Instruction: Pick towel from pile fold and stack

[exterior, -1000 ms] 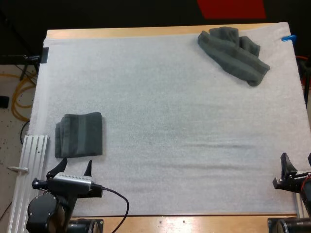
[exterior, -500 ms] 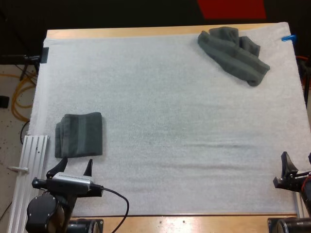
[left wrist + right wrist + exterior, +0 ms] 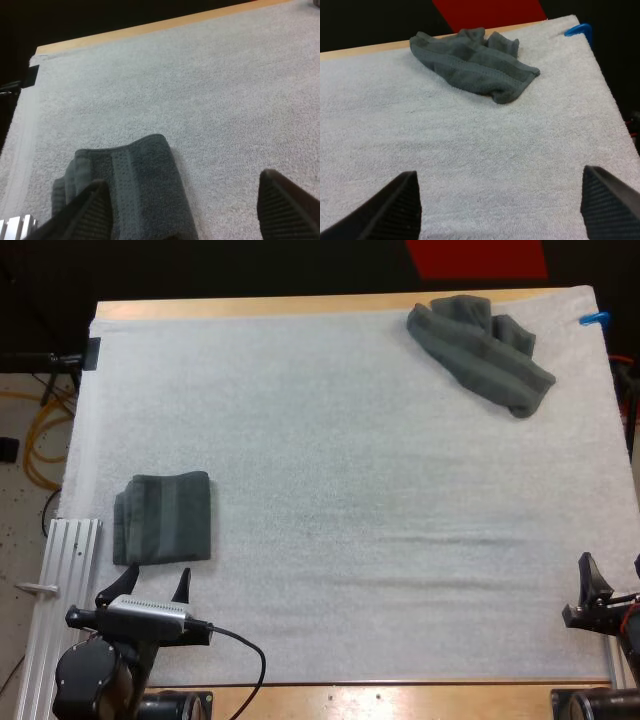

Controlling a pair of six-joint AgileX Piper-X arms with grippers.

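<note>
From above: crumpled towel (image 3: 480, 350) far right, folded towel (image 3: 165, 518) near left, just beyond left gripper (image 3: 157, 580); right gripper (image 3: 610, 575) near right. No movement over the last second, so probably pausing before the next pick. Left wrist: fingers apart, empty, at folded towel. Right wrist: fingers apart, empty, crumpled towel well ahead.

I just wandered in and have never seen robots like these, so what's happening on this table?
Two robot arms are here to fold towels, but neither holds anything now. The left gripper hangs open just short of a folded towel on the white mat. The right gripper, also open, sits at the mat's near right edge, far from the crumpled towel at the far right.
</note>
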